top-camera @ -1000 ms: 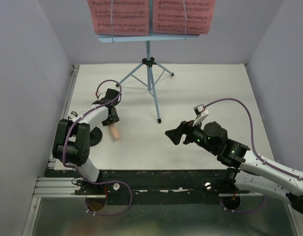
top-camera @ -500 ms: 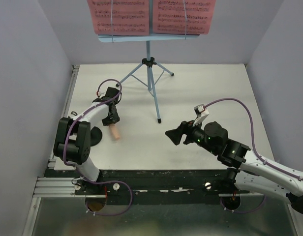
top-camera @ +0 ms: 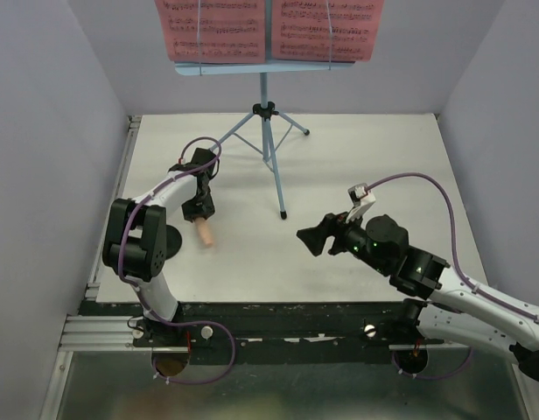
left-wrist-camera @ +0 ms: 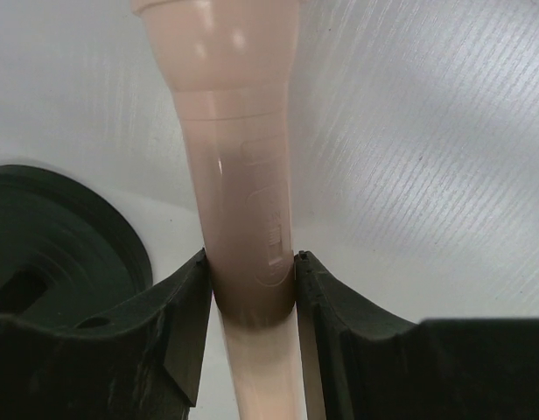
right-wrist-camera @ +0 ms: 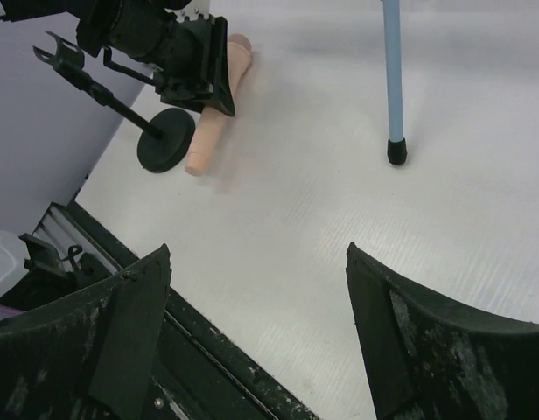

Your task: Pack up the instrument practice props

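My left gripper (top-camera: 199, 210) is shut on the beige-pink toy microphone (top-camera: 205, 234), low over the table at the left. In the left wrist view the microphone (left-wrist-camera: 243, 157) sits squeezed between both fingers (left-wrist-camera: 178, 306). The black round-based mic stand (top-camera: 170, 241) stands just left of it; its base also shows in the left wrist view (left-wrist-camera: 59, 236). The light-blue tripod music stand (top-camera: 265, 114) stands at the back and holds two pink sheet-music pages (top-camera: 213, 31) (top-camera: 326, 26). My right gripper (top-camera: 310, 239) is open and empty right of centre, well clear of the microphone (right-wrist-camera: 208, 140).
Grey walls close in the left, right and back. A black rail (top-camera: 287, 315) runs along the near table edge. One music stand leg ends in a black foot (right-wrist-camera: 396, 150) near the table's middle. The right wrist view shows the left gripper (right-wrist-camera: 195, 70) and the mic stand base (right-wrist-camera: 164, 150).
The left arm's elbow has swung slightly right with the microphone still gripped. The right gripper has drifted slightly to the right. Nothing was let go.
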Controlling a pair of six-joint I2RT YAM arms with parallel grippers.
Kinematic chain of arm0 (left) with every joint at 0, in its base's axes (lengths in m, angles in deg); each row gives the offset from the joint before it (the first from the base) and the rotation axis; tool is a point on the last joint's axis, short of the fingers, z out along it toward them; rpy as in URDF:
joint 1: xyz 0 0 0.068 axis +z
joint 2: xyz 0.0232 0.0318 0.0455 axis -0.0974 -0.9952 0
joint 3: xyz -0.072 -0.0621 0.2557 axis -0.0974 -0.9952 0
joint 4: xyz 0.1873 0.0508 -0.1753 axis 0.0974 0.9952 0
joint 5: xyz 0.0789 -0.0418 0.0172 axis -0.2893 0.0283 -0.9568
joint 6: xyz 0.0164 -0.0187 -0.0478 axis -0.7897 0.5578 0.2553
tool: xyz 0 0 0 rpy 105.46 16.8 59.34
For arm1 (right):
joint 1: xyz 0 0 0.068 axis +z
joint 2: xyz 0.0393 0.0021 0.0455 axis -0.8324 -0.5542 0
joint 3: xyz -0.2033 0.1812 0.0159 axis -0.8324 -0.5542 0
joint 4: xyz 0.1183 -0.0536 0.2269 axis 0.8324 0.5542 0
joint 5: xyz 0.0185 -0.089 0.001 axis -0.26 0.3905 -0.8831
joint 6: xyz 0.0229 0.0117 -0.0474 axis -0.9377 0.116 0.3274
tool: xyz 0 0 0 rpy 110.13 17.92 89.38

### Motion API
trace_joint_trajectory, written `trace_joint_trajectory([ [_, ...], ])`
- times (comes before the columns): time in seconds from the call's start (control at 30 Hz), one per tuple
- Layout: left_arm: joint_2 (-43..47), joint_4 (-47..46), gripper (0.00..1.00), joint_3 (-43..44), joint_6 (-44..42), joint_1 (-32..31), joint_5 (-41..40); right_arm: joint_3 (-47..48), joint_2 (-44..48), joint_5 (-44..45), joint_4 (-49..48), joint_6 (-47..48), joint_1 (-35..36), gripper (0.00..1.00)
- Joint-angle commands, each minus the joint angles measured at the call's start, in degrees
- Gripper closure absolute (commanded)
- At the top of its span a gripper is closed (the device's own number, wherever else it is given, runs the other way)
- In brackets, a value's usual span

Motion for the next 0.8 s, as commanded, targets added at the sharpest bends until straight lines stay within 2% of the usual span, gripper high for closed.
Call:
trace_joint_trajectory([
  [0.0, 0.27, 2.17, 0.48, 0.31, -1.16, 0.38, 1.38, 2.08, 1.59, 2.56, 1.96, 1.64, -0.11, 0.13],
  [0.1, 0.88, 1.55, 0.43, -0.49, -1.25, 0.38, 1.38, 2.08, 1.59, 2.82, 2.31, 1.91, -0.20, 0.12],
  [0.23, 1.24, 0.94, 0.40, -1.19, -1.16, 0.38, 1.56, 2.25, 1.42, 2.74, 2.31, 1.91, -0.20, 0.13],
  [0.57, 3.78, -0.82, 0.41, -4.53, -0.72, 0.38, 0.33, 2.52, 1.86, 2.91, 3.27, 1.91, -0.11, 0.13],
  [0.77, 5.63, -2.23, 0.44, -7.43, -0.81, 0.91, -1.17, 2.69, 1.86, 2.74, 3.36, 1.73, -0.20, 0.12],
])
